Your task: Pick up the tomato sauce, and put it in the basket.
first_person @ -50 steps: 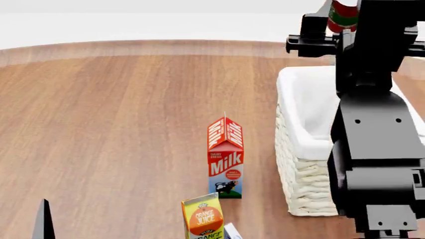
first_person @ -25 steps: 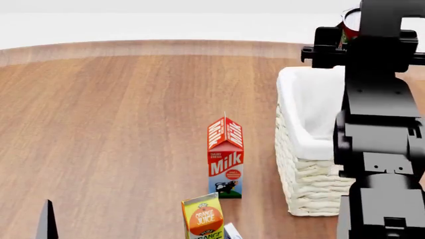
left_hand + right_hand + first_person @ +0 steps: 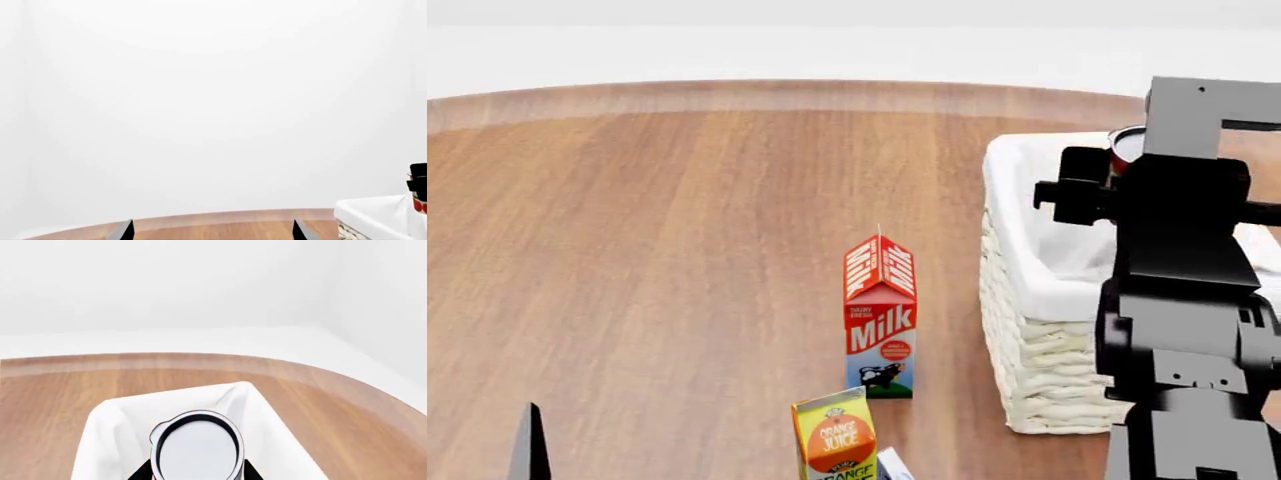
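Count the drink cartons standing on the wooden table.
2: the red milk carton left of the cream wicker basket, and the yellow orange juice carton nearer the robot. A white object's corner beside it is unidentifiable.

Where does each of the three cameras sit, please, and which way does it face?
Head: high, looking forward and down over the table; the right arm covers part of the basket.
Left wrist: low, facing the white wall; two fingers frame it.
Right wrist: above the can, looking down into the basket.
All three share the basket and can.
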Controlling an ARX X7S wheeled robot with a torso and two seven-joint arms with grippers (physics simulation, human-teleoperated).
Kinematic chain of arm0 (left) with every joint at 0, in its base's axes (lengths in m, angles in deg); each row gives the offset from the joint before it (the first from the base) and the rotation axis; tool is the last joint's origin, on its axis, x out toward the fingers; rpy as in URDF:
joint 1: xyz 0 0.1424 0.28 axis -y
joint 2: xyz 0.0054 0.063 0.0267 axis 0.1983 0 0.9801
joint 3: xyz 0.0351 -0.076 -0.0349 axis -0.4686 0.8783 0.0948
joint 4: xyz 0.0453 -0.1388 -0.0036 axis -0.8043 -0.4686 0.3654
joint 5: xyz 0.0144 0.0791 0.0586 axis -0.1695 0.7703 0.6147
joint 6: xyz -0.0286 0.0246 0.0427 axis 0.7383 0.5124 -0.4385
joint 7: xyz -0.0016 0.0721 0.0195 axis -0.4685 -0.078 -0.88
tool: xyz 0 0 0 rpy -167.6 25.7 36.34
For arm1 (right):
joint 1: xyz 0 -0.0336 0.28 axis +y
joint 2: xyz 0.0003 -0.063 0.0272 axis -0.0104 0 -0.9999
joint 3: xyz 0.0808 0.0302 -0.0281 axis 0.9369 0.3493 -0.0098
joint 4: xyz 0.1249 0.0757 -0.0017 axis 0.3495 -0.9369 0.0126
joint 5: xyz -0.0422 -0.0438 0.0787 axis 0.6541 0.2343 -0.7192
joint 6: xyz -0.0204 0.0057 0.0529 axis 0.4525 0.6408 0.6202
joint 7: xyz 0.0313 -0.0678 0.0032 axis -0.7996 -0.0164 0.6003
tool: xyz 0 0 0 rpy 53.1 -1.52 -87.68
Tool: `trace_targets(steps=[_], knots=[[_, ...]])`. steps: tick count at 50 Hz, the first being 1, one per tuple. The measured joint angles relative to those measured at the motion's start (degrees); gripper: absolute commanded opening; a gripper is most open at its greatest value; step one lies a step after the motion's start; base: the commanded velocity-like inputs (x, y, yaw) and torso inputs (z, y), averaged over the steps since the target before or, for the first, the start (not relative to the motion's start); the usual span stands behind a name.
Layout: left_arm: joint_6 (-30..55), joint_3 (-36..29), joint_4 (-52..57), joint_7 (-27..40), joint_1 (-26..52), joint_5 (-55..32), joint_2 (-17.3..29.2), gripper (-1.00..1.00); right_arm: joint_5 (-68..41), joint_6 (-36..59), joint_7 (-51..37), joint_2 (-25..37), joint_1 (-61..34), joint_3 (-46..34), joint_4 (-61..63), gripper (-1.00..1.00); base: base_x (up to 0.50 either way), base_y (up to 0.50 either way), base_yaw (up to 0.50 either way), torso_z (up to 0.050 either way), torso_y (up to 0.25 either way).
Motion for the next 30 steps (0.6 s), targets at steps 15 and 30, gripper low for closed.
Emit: trace_targets(steps=[15,30], knots=[[-0.21,-0.43,-0.7,0.3,0.31,-0.18,0.29,1.0,0.99,-0.34,0.41,-0.01,3.68,2.3,0.0,-1.0,0.0,0.0,0.0,0.0,0.0],[-0.31,-0.89,-0.97,0.68,0.45,-0.21,0.59,1.0,1.81,-0.39,0.8,-0.13,5.35,3.59,0.01,1.0,0.0,0.0,0.0,0.0,0.001]])
